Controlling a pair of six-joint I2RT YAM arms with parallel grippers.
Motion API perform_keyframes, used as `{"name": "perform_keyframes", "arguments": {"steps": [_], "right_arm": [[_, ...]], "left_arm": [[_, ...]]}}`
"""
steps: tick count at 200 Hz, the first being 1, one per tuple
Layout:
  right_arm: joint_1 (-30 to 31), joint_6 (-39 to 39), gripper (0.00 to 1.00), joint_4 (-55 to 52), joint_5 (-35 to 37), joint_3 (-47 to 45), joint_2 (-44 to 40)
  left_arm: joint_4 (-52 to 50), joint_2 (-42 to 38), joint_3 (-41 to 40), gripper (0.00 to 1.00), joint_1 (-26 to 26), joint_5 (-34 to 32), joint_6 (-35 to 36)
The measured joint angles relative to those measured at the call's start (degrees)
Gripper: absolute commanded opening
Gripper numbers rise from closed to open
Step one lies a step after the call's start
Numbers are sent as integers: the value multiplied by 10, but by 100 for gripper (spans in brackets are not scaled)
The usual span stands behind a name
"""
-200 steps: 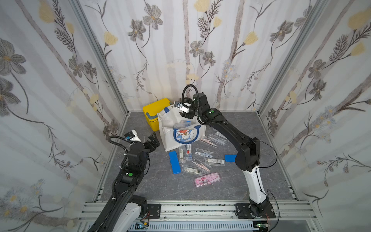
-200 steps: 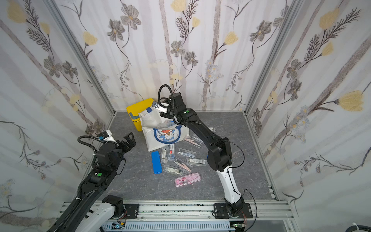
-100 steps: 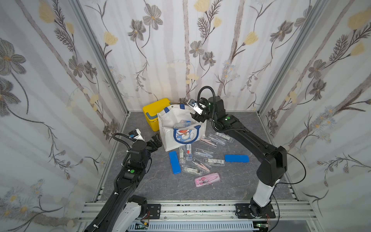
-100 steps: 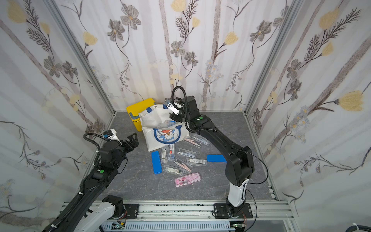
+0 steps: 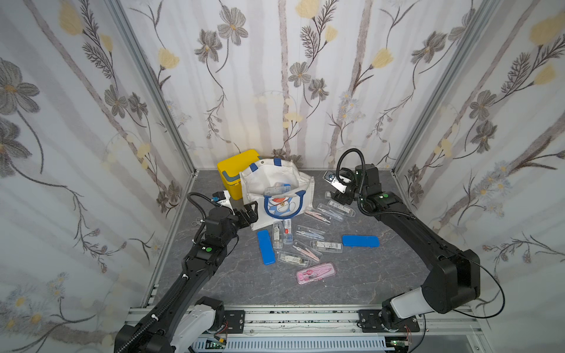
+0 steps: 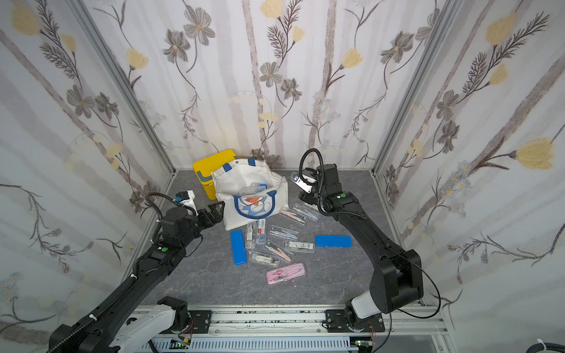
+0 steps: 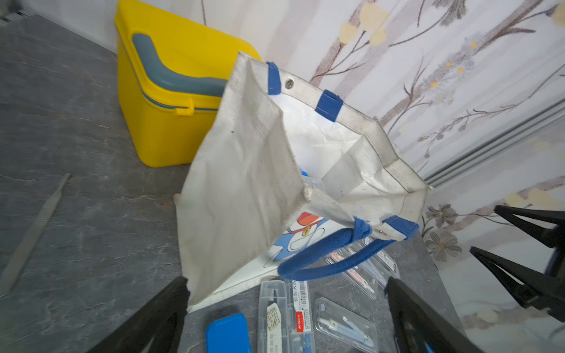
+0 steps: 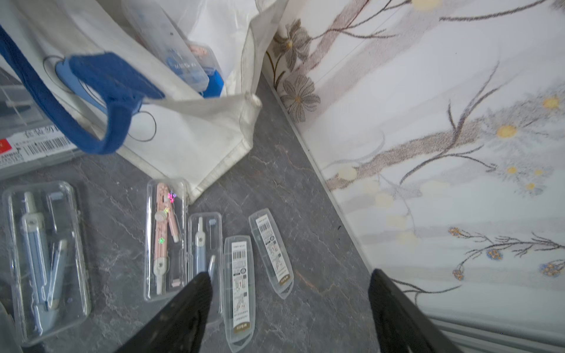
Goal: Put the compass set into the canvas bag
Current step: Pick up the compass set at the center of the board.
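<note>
Right wrist view: right gripper point(image 8: 289, 273) spread wide, empty, over surface point(image 8: 275, 189).
Left gripper point(image 7: 287, 279): spread wide, beside canvas bag point(image 7: 238, 189).
Canvas bag: clear case point(image 8: 165, 33) inside.

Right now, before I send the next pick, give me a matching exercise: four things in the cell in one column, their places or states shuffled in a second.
Things
1. yellow box
2. pink case
3. canvas bag
4. left gripper

Places or states
A. open and empty, beside the bag's lower corner
B. upright, mouth open, a clear case poking out
C. lid shut, by the back wall
D. flat on the table, nearest the front rail

Pairs: 1-C, 2-D, 3-B, 4-A
</note>
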Motion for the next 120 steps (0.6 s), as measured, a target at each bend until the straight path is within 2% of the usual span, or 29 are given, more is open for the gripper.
{"name": "perform_keyframes", "arguments": {"steps": [55,120], "right_arm": [[-38,-76,80,-114,-2,-5,42],[-60,-109,81,-234,13,-19,100]], "left_arm": [[25,17,0,100,-73,30,4],[47,17,0,100,-88,19,30]]}}
